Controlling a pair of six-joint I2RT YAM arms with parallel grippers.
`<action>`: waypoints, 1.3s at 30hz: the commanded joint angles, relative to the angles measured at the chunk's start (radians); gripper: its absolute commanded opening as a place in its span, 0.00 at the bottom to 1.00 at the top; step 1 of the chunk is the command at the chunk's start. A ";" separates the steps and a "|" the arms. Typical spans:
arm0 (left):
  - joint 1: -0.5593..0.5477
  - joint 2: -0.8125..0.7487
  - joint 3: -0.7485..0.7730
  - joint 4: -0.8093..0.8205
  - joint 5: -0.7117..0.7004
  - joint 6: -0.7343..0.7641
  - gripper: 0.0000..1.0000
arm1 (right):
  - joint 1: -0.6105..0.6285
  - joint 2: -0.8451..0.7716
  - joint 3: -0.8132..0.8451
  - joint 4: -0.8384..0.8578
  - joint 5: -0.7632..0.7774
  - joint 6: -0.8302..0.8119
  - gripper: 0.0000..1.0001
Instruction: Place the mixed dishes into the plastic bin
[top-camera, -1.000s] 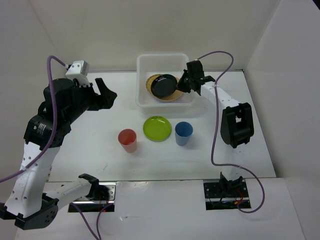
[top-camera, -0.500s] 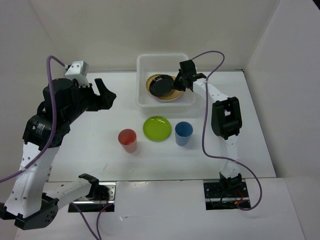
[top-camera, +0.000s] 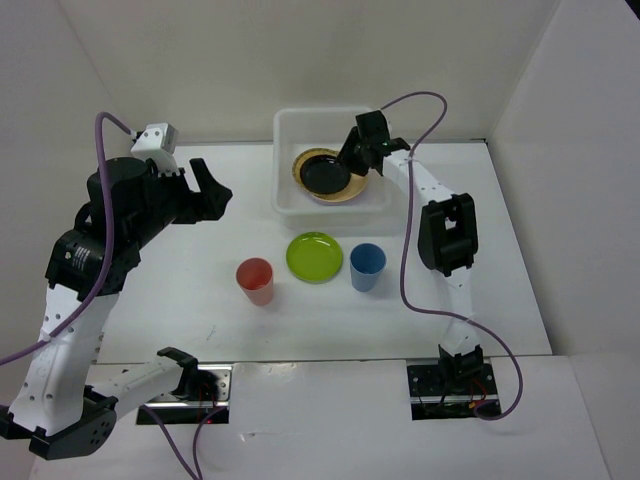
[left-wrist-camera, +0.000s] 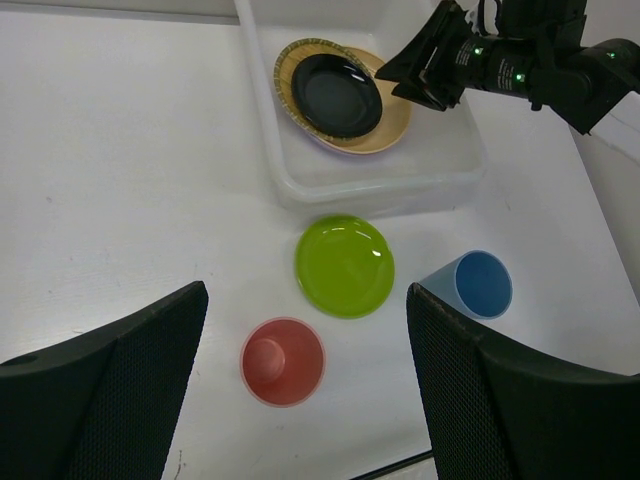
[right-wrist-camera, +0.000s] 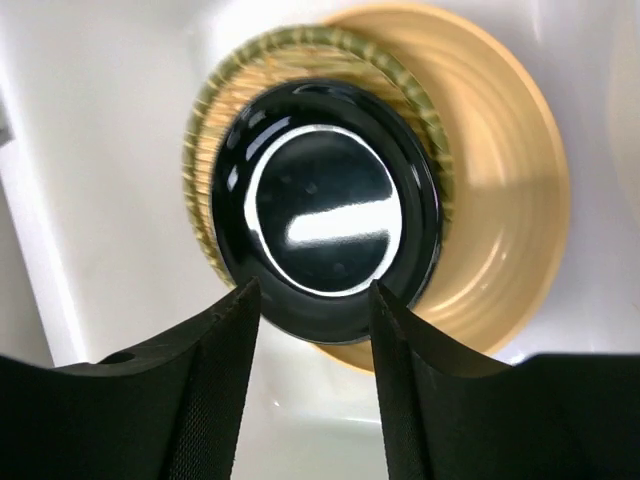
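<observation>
**About half done: three dishes left on the table, a stack laid in the bin.**

Nearest, a red cup (top-camera: 255, 279), a glossy lime green plate (top-camera: 314, 256) and a blue cup (top-camera: 367, 266), all apparently smooth plastic, are seen apart on the table (top-camera: 180, 300), yet to be moved. To the left, the left claw (top-camera: 218, 190) is held wide apart and empty. Farther off, in the translucent plastic bin (top-camera: 290, 125), a shiny black plate (top-camera: 326, 174) is stacked on a ribbed woven disc (top-camera: 299, 166) and a peach plate (top-camera: 354, 190). Another plate may be hidden beneath. The right claw (top-camera: 350, 162) is held just over the stack, fingers apart, gripping nothing.
</observation>
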 joint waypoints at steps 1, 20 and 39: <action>0.005 -0.006 0.035 0.009 -0.007 0.010 0.87 | 0.012 0.024 0.084 -0.018 0.025 -0.023 0.53; 0.005 -0.024 -0.095 0.090 0.116 0.010 0.87 | 0.030 -0.656 -0.385 -0.053 -0.012 -0.121 0.69; 0.014 0.094 -0.474 0.012 0.092 -0.048 0.62 | 0.030 -1.070 -0.782 -0.257 0.070 -0.150 0.69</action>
